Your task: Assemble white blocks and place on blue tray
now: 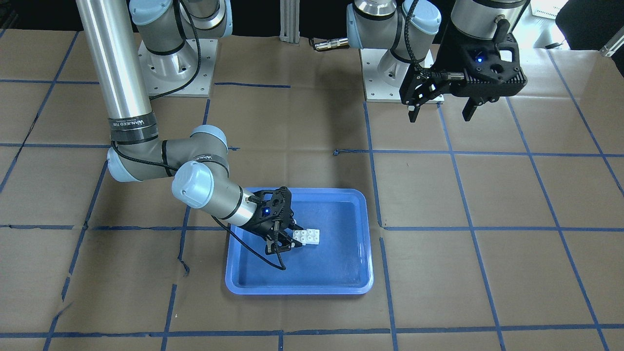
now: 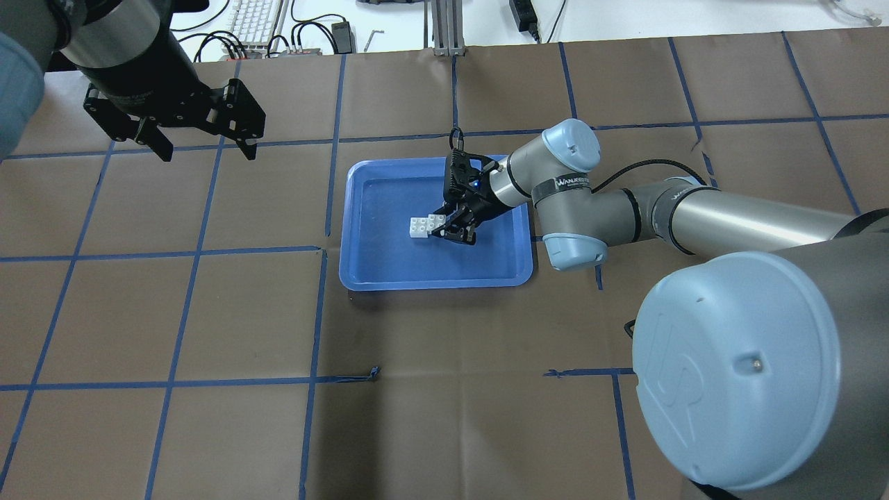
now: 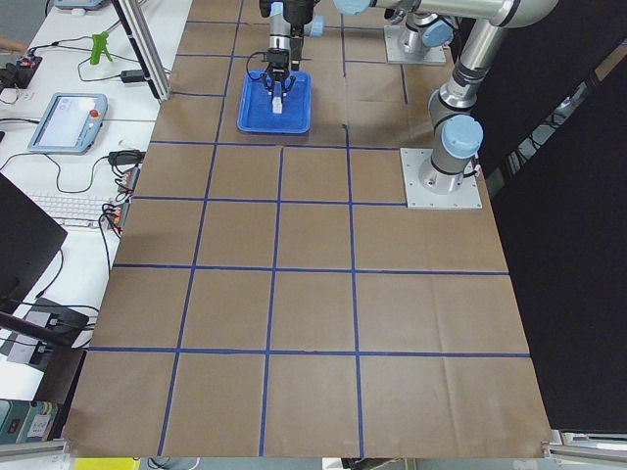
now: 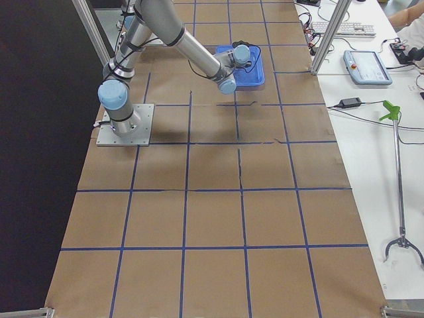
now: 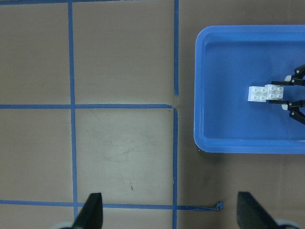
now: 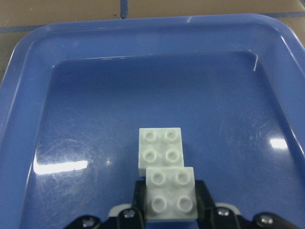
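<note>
The two white blocks (image 6: 164, 181) are side by side inside the blue tray (image 6: 95, 95), near its middle. My right gripper (image 6: 170, 202) is shut on the nearer block, low over the tray floor. The same grip shows in the overhead view, with the blocks (image 2: 425, 226), the right gripper (image 2: 444, 226) and the tray (image 2: 389, 267), and in the front view, with the blocks (image 1: 307, 237), the gripper (image 1: 296, 238) and the tray (image 1: 331, 270). My left gripper (image 2: 208, 154) is open and empty, hovering well away from the tray; it also shows in the front view (image 1: 440, 114).
The table is covered in brown paper with a grid of blue tape lines (image 2: 319, 312). The arm bases (image 1: 178, 66) stand at the robot's edge of the table. A keyboard and cables (image 2: 257, 21) lie beyond the far edge.
</note>
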{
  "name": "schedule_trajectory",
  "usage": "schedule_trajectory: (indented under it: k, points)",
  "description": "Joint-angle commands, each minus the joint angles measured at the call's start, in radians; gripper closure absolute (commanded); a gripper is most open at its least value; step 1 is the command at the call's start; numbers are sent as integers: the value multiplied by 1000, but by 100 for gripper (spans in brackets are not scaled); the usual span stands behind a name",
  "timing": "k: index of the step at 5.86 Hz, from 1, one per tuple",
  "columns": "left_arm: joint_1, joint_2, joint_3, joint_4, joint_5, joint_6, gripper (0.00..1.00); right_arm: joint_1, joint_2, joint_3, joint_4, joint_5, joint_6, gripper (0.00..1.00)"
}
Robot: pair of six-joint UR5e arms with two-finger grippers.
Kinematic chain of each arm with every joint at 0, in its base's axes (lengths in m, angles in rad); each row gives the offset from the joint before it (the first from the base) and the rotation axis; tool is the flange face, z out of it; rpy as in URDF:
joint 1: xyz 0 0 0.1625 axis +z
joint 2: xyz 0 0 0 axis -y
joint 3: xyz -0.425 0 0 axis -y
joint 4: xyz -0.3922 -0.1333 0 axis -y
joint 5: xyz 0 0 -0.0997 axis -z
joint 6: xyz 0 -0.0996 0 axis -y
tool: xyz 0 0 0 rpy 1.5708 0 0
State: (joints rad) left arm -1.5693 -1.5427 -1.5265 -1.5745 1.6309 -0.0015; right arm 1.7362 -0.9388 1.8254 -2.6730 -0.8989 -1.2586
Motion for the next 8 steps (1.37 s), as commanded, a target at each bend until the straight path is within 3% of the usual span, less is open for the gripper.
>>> schedule_trajectory:
  k: [1,2,8]
  points:
    - [0,1,-1,1,1,0,0,0,3,0,-1,0,1,54]
    - [0,1,-1,1,1,0,0,0,6,0,-1,2,1,47]
    - [0,1,-1,-1,1,0,0,0,6,0,5,2,-1,47]
